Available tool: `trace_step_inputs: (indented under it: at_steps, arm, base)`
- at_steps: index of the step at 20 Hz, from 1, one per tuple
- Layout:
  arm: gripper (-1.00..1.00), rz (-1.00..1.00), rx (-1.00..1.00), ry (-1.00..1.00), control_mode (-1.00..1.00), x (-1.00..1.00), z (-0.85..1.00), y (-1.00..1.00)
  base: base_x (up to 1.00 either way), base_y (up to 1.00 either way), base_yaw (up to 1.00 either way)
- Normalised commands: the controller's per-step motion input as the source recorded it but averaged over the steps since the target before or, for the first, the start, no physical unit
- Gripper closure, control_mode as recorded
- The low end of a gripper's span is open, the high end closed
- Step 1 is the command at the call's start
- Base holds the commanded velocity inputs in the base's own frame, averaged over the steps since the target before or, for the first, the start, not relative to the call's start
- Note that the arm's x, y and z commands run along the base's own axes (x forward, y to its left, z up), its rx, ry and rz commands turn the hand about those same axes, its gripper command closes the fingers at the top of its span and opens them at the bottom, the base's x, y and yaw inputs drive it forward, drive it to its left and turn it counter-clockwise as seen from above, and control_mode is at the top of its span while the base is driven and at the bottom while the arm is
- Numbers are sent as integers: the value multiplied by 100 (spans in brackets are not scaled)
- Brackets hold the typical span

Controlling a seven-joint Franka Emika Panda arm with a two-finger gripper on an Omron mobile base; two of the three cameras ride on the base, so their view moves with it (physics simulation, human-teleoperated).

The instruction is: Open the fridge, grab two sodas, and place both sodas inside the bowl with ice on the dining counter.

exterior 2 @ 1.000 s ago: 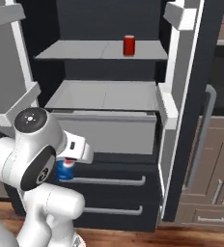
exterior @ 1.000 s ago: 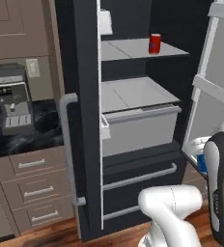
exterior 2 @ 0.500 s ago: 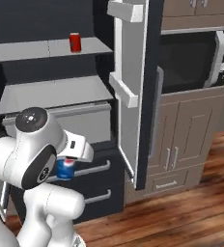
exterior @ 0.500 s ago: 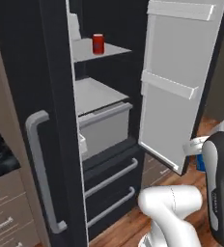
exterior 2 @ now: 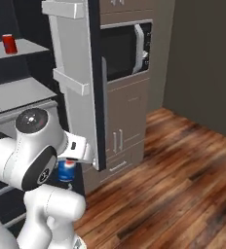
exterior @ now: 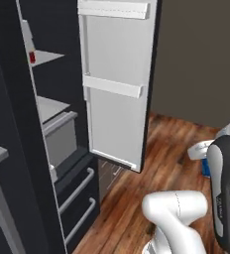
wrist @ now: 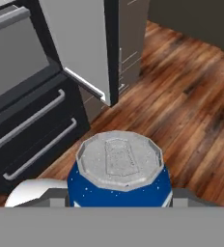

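With the blue soda (wrist: 119,176) sitting right at the gripper (exterior 2: 66,168), held low in front of the robot's chest, the step in hand looks like the carry: one can is out of the fridge (exterior: 18,149) and is on its way to the bowl with ice on the dining counter, neither of which I can place from here. The fingers seem to be clamped on the can's sides, and the hand view shows the grey finger pads on either side of it, below the can's silver top. The red soda (exterior 2: 9,43) stands upright on an upper fridge shelf (exterior 2: 22,48), well apart from the arm, so half the fetching is not yet done.

The next move calls for keeping the can upright and finding the counter. The open fridge door (exterior: 118,84) stands just beside the arm and is the main thing to swing clear of; its lower corner sits close to the held can. Beyond it are a built-in microwave (exterior 2: 124,51) over brown cabinets (exterior 2: 122,126), and bare wood floor (exterior 2: 183,185) to the right, which offers free room
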Motion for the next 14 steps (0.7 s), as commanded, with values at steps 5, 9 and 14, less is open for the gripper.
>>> trace_step_inputs:
  at_steps: [5, 9, 14]
  arm:
    - [100, 0, 0, 0, 100, 0, 0, 0]
    - [100, 0, 0, 0, 100, 0, 0, 0]
    - [100, 0, 0, 0, 100, 0, 0, 0]
  base:
    - [-72, -15, -50]
    - [-75, -20, -47]
    - [-79, -23, -44]
